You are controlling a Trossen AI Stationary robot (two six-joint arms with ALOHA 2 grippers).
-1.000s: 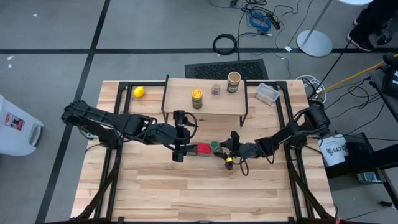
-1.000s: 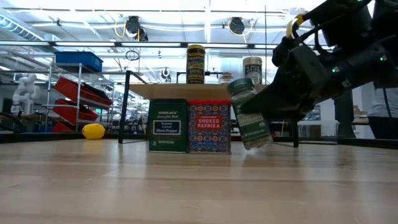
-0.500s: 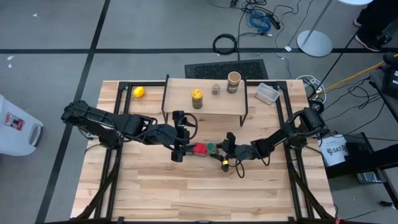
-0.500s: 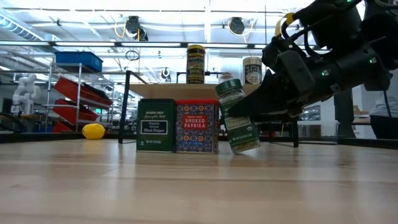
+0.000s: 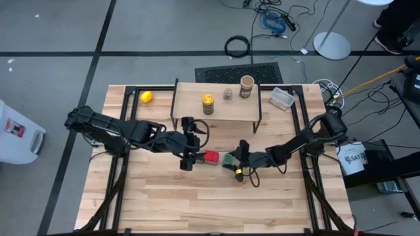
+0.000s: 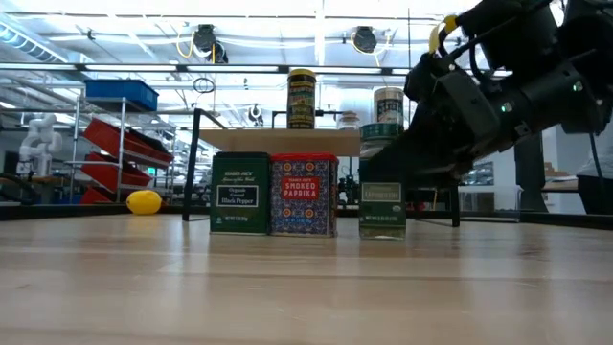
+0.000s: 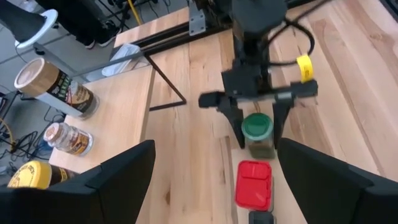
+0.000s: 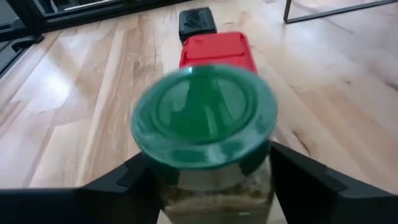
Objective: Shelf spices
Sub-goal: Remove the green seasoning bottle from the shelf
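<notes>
The green-lidded glass spice jar [image 5: 227, 158] stands upright at the centre of the high view, just right of the red square tin [image 5: 211, 157]. My right gripper [image 5: 234, 162] has its fingers spread around the jar. My left gripper [image 5: 189, 157], fingers spread wide, waits left of the tin, below the wooden-topped shelf [image 5: 216, 105].

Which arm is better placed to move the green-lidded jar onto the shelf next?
The right. Its gripper already straddles the green-lidded jar, which stands upright beside the red tin. The left gripper sits beyond that tin, with nothing between its open fingers.
</notes>
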